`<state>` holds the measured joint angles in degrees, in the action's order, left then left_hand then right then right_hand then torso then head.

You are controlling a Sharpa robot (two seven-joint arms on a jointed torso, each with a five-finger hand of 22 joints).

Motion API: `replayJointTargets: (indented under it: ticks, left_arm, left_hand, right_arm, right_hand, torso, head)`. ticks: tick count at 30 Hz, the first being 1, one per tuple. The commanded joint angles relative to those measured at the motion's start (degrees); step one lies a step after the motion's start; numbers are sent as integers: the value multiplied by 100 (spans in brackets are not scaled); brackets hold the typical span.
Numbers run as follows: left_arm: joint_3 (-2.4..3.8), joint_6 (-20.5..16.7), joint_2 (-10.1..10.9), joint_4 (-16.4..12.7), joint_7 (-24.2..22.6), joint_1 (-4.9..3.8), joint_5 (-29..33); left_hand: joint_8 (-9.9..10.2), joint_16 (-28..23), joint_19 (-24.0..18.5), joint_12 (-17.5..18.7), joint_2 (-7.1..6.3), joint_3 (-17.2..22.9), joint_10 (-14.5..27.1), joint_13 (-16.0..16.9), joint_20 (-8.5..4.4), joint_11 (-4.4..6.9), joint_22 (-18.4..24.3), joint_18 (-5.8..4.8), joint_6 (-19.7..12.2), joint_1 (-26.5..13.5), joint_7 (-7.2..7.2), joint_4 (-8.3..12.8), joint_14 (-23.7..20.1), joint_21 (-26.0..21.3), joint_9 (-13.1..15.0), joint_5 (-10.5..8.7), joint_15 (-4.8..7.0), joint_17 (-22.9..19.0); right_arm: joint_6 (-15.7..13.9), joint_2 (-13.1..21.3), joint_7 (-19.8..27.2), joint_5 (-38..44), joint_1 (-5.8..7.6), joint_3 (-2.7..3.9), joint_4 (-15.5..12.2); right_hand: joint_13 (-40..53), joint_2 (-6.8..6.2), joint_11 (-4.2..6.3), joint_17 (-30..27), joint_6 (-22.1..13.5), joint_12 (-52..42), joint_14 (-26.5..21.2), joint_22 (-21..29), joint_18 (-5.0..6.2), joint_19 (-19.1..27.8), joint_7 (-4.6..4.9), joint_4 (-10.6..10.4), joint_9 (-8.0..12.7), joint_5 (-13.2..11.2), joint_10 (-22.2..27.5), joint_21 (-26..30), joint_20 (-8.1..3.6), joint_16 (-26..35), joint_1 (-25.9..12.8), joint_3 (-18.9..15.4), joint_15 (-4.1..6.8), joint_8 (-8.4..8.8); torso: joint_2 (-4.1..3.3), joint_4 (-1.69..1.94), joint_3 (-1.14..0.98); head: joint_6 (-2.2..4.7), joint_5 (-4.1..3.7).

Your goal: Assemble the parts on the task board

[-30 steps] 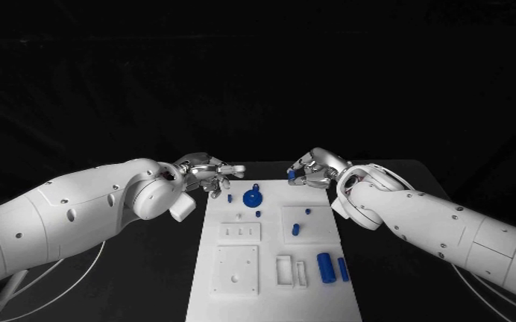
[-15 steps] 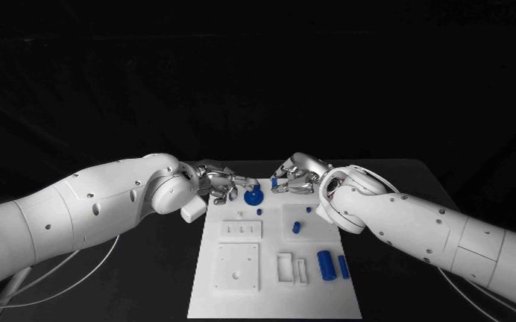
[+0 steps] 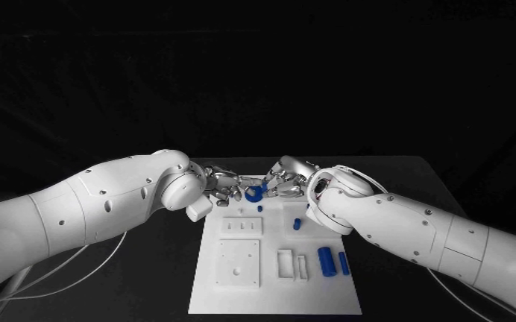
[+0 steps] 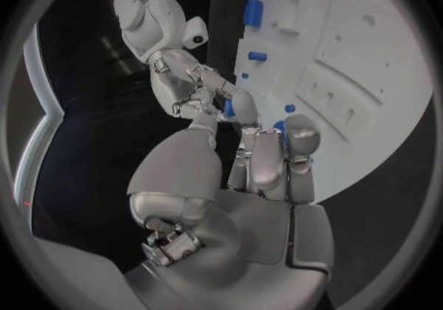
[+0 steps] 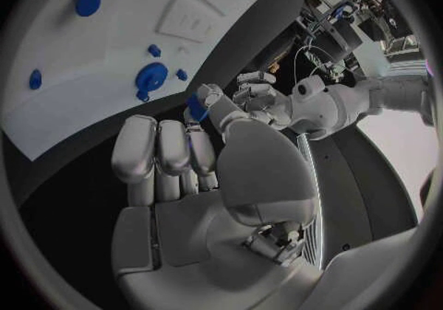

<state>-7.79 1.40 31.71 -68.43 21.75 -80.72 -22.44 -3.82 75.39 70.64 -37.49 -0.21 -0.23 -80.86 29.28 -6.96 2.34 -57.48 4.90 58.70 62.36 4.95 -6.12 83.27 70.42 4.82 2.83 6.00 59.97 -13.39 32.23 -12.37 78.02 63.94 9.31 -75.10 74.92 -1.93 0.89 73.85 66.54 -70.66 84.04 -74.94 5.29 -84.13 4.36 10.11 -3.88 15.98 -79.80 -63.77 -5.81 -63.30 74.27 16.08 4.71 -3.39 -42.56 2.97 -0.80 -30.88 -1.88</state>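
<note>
L hand [image 3: 223, 181], R hand [image 3: 284, 178] — fingers touching

Matt white task board [image 3: 245, 292], smooth blue plastic parts [image 3: 326, 263], glossy metal left hand [image 3: 224, 184]

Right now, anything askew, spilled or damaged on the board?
Nothing stands out. The task board lies flat, loose blue parts rest on it, and both hands, left hand and right hand, meet over the far end.

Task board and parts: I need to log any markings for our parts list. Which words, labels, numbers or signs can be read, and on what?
None can be read.
Task board: plain white with recesses, no print.
Blue parts: no markings.
Left hand and right hand: no lettering.
</note>
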Motion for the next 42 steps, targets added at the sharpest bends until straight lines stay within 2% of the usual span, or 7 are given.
replayJointTargets:
  ticks: [1,7,12,22,32,36,42]
  left_arm:
    - [3,-197,-39,12,218,-20,-125]
    - [3,-223,-84,27,265,-20,-139]
    - [4,-171,-117,24,276,-20,-139]
    - [3,-89,-188,48,324,-19,-161]
    - [-1,-123,-242,48,289,-18,-133]
    - [0,-210,-229,38,240,-18,-71]
    - [0,-267,-196,29,168,-18,-25]
  left_hand:
    - [15,17,29,-18,-74,79,10,11,14,-8,-53,6,21,-23,-20,-75,-1,-49,-13,-8,-27,-10]
    - [9,23,58,-8,-208,225,18,25,19,-17,-199,4,-7,-83,-10,-240,-6,-161,-49,-9,-33,-51]
    - [4,17,58,-3,-168,220,21,24,14,-10,-215,3,57,-58,-26,-211,-11,-186,-35,-8,-28,-63]
    - [12,21,94,-19,128,-39,30,16,17,-9,-377,-6,121,17,-36,175,-14,-321,-29,-3,-28,-102]
    - [13,24,118,-28,271,-58,36,2,19,-11,-482,-10,180,42,-47,266,-20,-404,-14,-2,-29,-124]
    - [9,26,120,-29,404,-22,34,1,19,-15,-495,-11,189,107,-47,300,-19,-419,-14,0,-29,-124]
    - [7,11,111,-29,675,106,36,-10,31,-13,-510,-10,353,370,-74,497,-21,-467,14,13,-33,-151]
  right_arm:
    - [143,-26,-169,233,-1,-8,-39]
    - [177,-58,-219,300,-2,-23,-73]
    - [172,-88,-237,320,-3,-31,-78]
    - [160,-162,-249,329,-3,-36,-101]
    - [209,-207,-245,341,-6,-37,-134]
    - [244,-210,-244,344,-12,-39,-135]
    - [275,-204,-254,355,-19,-44,-127]
  right_hand:
    - [410,-21,24,-7,142,16,37,-820,-62,-400,-13,-39,-5,24,33,14,12,12,-58,11,-8,-20]
    - [410,-26,25,-5,140,15,40,-820,-63,-402,-16,-60,-5,13,31,11,11,6,-73,-1,-7,-21]
    - [407,-37,26,-6,139,18,41,-821,-64,-402,-20,-77,-5,17,31,10,10,7,-80,-14,-6,-20]
    - [403,-51,28,-13,138,22,40,-819,-64,-403,-20,-124,-5,27,32,19,8,14,-55,-27,-5,-20]
    - [403,-51,28,-13,138,22,40,-819,-64,-403,-20,-124,-5,27,32,19,8,14,-55,-27,-5,-20]
    - [403,-51,28,-13,138,22,40,-819,-64,-403,-20,-124,-5,27,32,19,8,14,-55,-27,-5,-20]
    - [403,-51,28,-13,138,22,40,-819,-64,-403,-20,-124,-5,27,32,19,8,14,-55,-27,-5,-20]
  torso:
    - [-2,5,5]
    - [-5,-5,2]
    - [-5,4,4]
    - [-6,3,2]
    - [-12,4,4]
    - [-16,4,2]
    - [-10,13,-1]
  head:
    - [-19,5]
    - [-18,47]
    - [-20,39]
    - [-23,35]
    - [-32,39]
    - [-38,34]
    - [-51,24]
